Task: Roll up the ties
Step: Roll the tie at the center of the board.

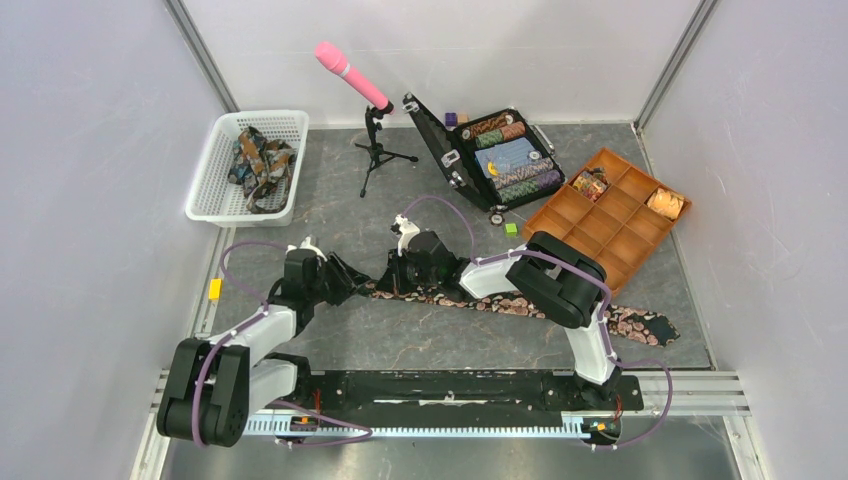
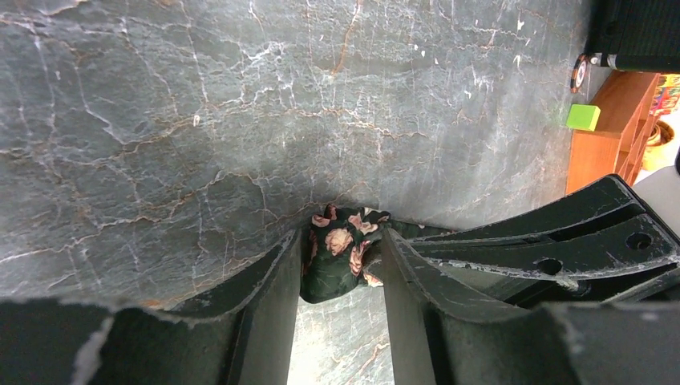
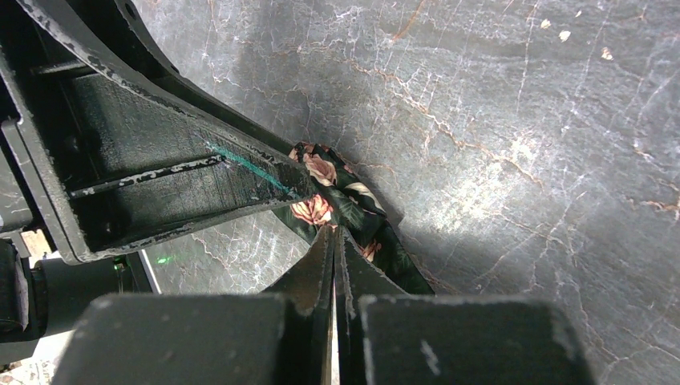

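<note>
Tabletop [image 1: 420, 335] of grey marbled stone fills the near ground, and on it we see one floral tie [image 1: 640, 325] stretched as a long strip, its wide end near right and its narrow end running left toward the middle. Both arms meet at that narrow end.

The left gripper [image 1: 358, 287] reaches in from the left. In its wrist view the fingers [image 2: 269, 277] stand on either side of the folded dark, rose-printed tip [image 2: 341, 253] and press against it, so it is grasping the floral tie. The right gripper [image 1: 392, 280] comes in from the right, just beside the other. Its fingers [image 3: 321, 265] are clenched almost flat together, pinching the fabric [image 3: 341, 200] at their tips.

Farther off, a small green cube [image 1: 511, 229] lies between the grippers and an open case [image 1: 500, 155] of striped chips. To the right sits an orange tray [image 1: 600, 240] holding two coiled ties – one dark [image 1: 590, 183], one tan-gold [image 1: 665, 203]. Far left, a white basket [image 1: 212, 180] holds loose ties [image 1: 258, 160], and a pink microphone [image 1: 352, 75] stands on a tripod beside it.
</note>
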Available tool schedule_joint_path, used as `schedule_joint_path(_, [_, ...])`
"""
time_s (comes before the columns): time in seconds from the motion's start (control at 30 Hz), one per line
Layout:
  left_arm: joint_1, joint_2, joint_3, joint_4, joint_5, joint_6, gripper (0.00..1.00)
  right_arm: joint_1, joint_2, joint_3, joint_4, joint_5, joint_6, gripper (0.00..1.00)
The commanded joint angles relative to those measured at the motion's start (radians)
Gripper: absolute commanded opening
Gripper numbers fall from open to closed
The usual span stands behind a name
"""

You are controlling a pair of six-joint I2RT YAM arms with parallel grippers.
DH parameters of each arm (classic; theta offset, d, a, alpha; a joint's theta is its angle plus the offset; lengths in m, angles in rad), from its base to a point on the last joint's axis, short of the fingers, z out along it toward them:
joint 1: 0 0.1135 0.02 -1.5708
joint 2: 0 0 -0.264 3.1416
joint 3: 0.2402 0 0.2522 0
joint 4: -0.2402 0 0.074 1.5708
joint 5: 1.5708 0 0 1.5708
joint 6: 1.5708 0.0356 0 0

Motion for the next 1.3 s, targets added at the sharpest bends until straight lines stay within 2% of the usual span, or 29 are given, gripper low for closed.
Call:
schedule_joint_path(0.0, [-0.003,0.018,0.006,-0.013,0.005,0.019,0.47,-0.004,-0.020,-0.007,-0.048,0.017,-0.007,0.00])
schedule_joint_path(0.33, [-0.005,-0.082,-0.021,-0.117,-0.011,0.016,0.51,-0.004,-0.017,-0.001,-0.046,0.016,-0.006,0.00])
schedule_joint_path(0.6, [-0.007,-0.051,-0.020,-0.109,-0.021,0.017,0.52,-0.004,-0.016,-0.007,-0.040,0.015,-0.003,0.00])
schedule_joint_path(0.93, [-0.036,0.058,0.004,-0.017,0.032,0.036,0.40,-0.004,-0.016,-0.006,-0.038,0.015,0.001,0.00])
schedule_joint_path(1.27, [-0.050,-0.006,-0.003,-0.033,0.011,0.049,0.24,-0.004,-0.016,-0.009,-0.036,0.013,0.001,0.00])
